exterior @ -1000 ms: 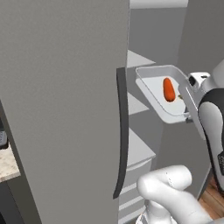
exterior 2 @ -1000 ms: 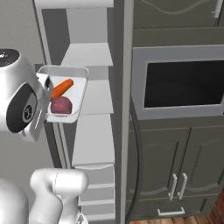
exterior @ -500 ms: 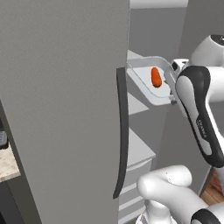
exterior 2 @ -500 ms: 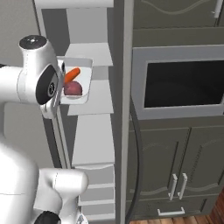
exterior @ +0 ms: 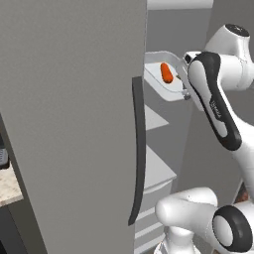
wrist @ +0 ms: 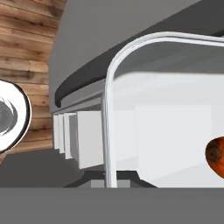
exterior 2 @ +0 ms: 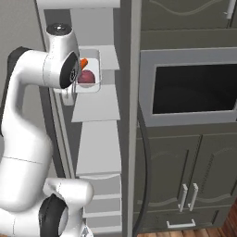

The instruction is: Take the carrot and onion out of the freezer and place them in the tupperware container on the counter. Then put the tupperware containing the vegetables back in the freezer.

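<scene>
The freezer's grey door (exterior: 69,124) stands open to the left, its dark curved handle (exterior: 139,149) facing me. My gripper (exterior: 185,92) is shut on the near edge of the tupperware container (exterior: 171,88), held at the upper shelf inside the freezer (exterior 2: 104,99). The orange carrot (exterior: 166,72) lies in the tray. In the right base view the red-purple onion (exterior 2: 88,77) sits in the container (exterior 2: 95,88) with the carrot (exterior 2: 84,62) behind it. The hand view shows the container's pale rim (wrist: 109,87) close up and an end of the carrot (wrist: 216,155). Whether the tray touches the shelf I cannot tell.
Pale shelves (exterior: 156,168) and drawers (exterior 2: 99,194) fill the freezer below the tray. To its right stand a built-in oven with a dark window (exterior 2: 194,88) and dark cabinets (exterior 2: 185,185). A corner of the beige counter (exterior: 10,186) shows left of the door.
The arm has swung up and inward, carrying the container with carrot and onion from in front of the freezer to its upper shelf level. The grip stays shut.
</scene>
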